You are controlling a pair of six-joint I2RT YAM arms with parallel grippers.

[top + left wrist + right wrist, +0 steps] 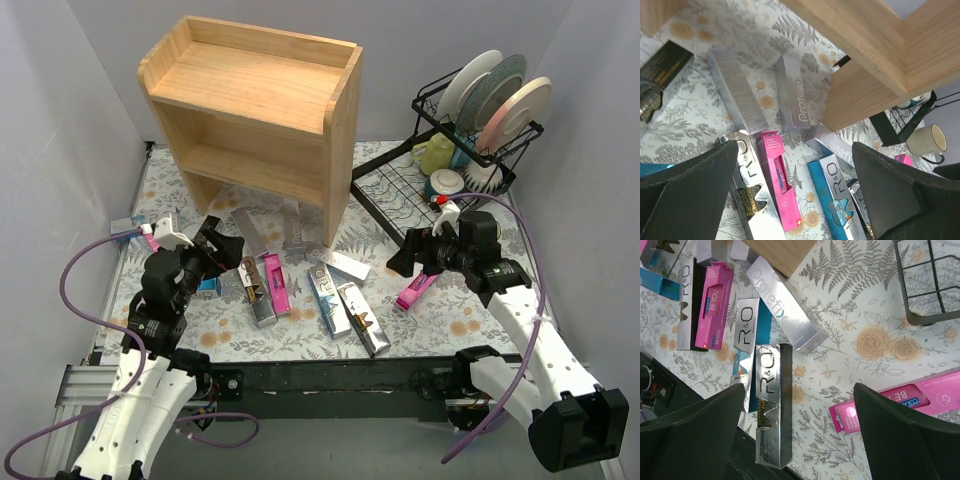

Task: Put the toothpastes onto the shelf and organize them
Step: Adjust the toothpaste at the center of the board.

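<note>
The wooden shelf (255, 110) stands at the back left, both levels bare. Several toothpastes lie flat on the floral mat in front of it: silver-grey ones (292, 225), a pink one (276, 284), a blue-and-silver one (328, 298) and a silver black-gold one (362, 318). Another pink box (417, 290) lies to the right. My left gripper (222, 247) hovers open above the left boxes, left of the pink box (777, 177). My right gripper (412, 255) hangs open between the silver black-gold box (772, 405) and the right pink box (935, 392). Neither holds anything.
A black wire dish rack (470, 150) with plates and cups stands at the back right, its drain tray (925, 280) close to my right gripper. A mug (927, 142) shows beyond the shelf's side panel (875, 65). The black front rail (330, 375) borders the mat.
</note>
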